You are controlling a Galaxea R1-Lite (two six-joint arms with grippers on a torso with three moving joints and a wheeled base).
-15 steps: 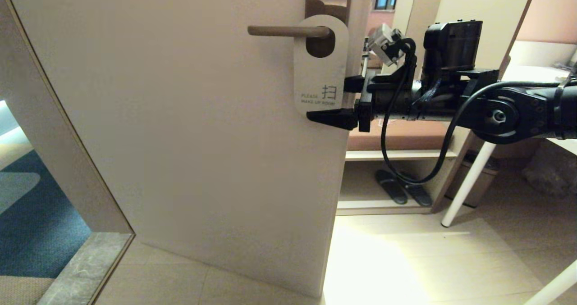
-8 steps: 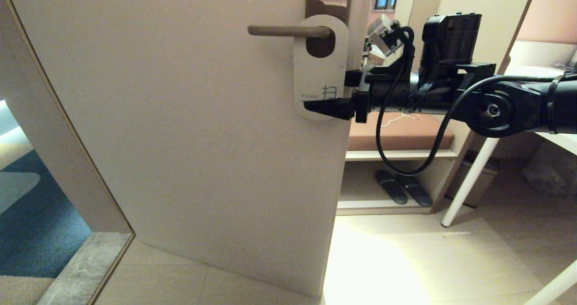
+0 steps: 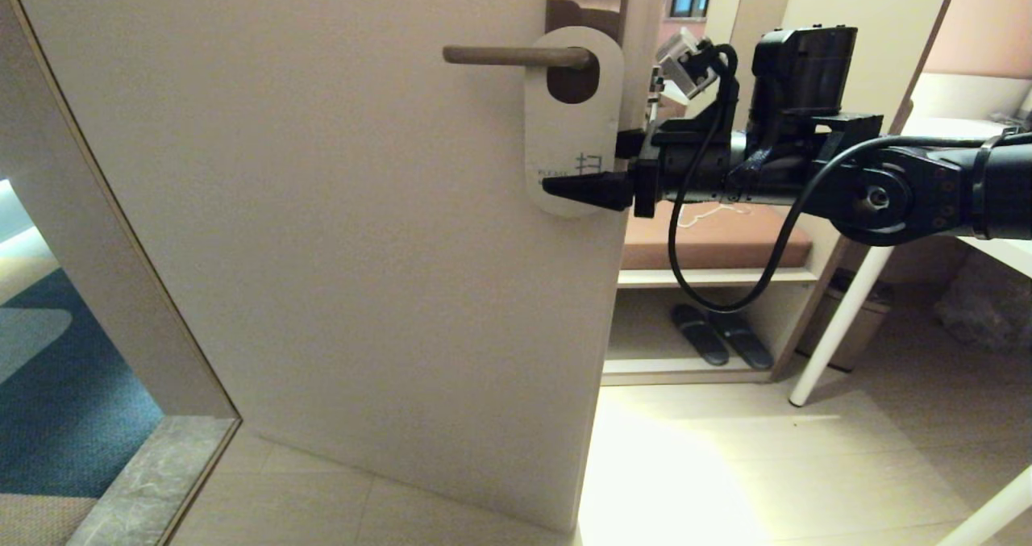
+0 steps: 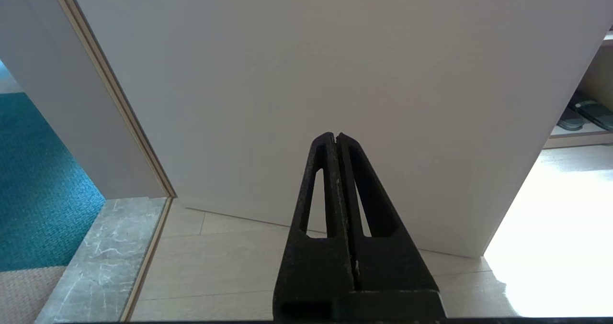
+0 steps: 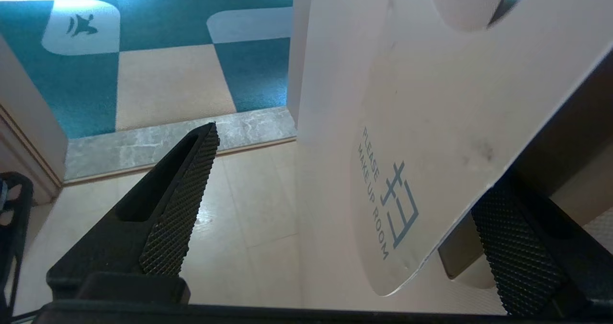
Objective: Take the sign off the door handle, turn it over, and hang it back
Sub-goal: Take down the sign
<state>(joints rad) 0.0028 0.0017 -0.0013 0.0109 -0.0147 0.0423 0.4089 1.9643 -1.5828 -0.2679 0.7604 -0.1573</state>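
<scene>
Pale door stands ajar, its lower edge over light floor tiles. Grey marble threshold strip at the doorway, with teal and beige carpet beyond. Behind the door, a low shelf unit has a pair of dark slippers in its lower compartment. White table leg slants just beside the shelf unit.

I see a matt white card sign on a brushed metal door handle; my right pincer has matt black plastic pads with rough knurling.
</scene>
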